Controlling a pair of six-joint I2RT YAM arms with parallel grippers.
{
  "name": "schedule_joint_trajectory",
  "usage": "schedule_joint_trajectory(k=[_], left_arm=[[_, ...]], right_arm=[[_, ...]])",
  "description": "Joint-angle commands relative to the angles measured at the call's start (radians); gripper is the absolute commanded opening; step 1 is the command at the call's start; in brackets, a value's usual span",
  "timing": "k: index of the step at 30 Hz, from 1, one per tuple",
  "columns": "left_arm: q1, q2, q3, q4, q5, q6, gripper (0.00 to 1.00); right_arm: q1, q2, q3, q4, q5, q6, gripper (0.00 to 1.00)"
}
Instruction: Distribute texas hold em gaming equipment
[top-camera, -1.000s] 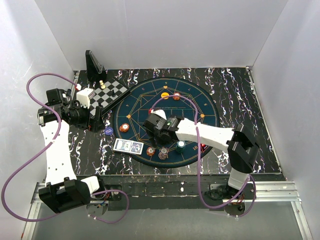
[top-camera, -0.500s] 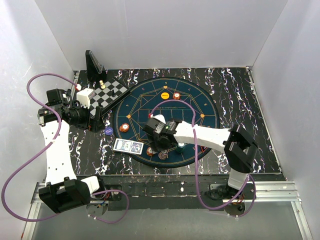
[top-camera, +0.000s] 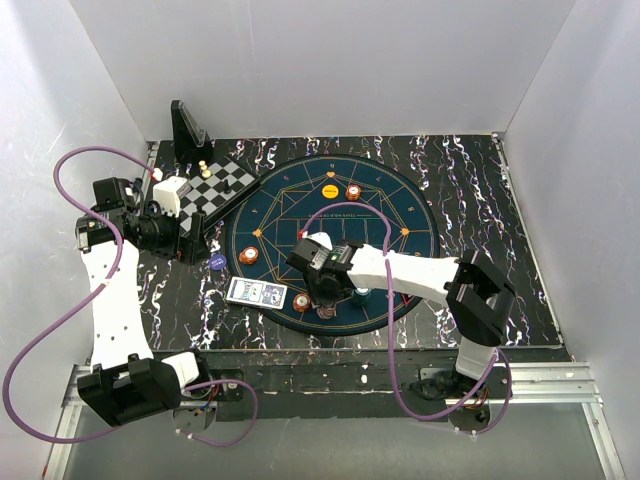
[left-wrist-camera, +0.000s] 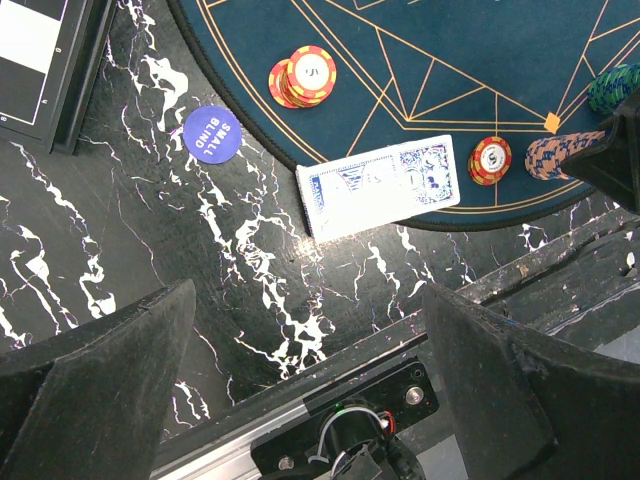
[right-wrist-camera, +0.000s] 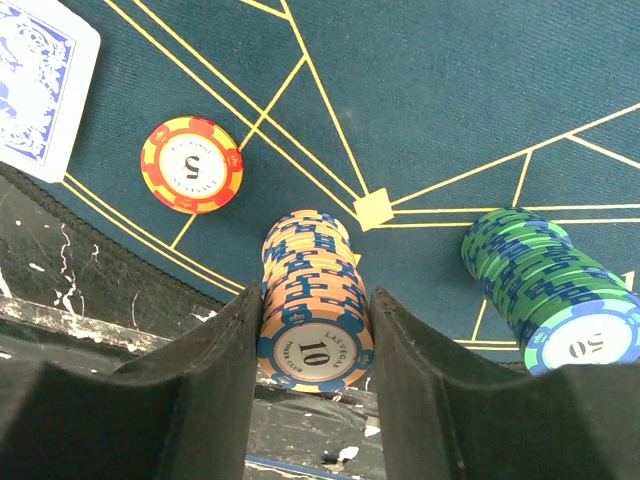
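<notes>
Orange-and-blue chips in a tall stack (right-wrist-camera: 310, 310) at the near edge of the mat (right-wrist-camera: 450, 100) are sitting between the fingers of your right hand (right-wrist-camera: 316, 330). It is pinching the stack by its sides, only near the top, with the column still standing on the mat. A green stack (right-wrist-camera: 540, 290) is standing just beside it, clear of the fingers. Your left hand (left-wrist-camera: 310, 350) is hanging wide open and empty above the worktop's (left-wrist-camera: 150, 250) left side, by the chessboard. Against a second ago, the right hand is sitting nearer the worktop's near edge with narrower fingers, and the left arm is staying put.
</notes>
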Motion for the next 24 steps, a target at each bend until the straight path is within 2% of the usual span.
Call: schedule_joint_trajectory(k=[1, 8, 14, 17, 24], left_arm=[[0.005, -0.025, 0.013, 0.012, 0.01, -0.001, 0.98], [0.005, -0.028, 0.007, 0.013, 0.009, 0.0, 0.98], [0.005, -0.031, 0.004, 0.016, 0.007, 0.003, 0.98], [0.005, -0.034, -0.002, 0.016, 0.009, 0.003, 0.98], [0.005, -0.022, -0.019, 0.035, 0.015, -0.001, 0.98]], right_arm=[[0.007, 0.002, -0.005, 0.01, -0.002, 0.008, 0.43], [0.007, -0.01, 0.004, 0.01, -0.007, 0.009, 0.2], [0.005, -0.029, 0.101, -0.041, 0.022, -0.027, 0.06], [-0.001, -0.01, 0.18, -0.065, 0.038, -0.052, 0.01], [-0.047, 0.161, 0.441, -0.101, 0.016, -0.15, 0.01]])
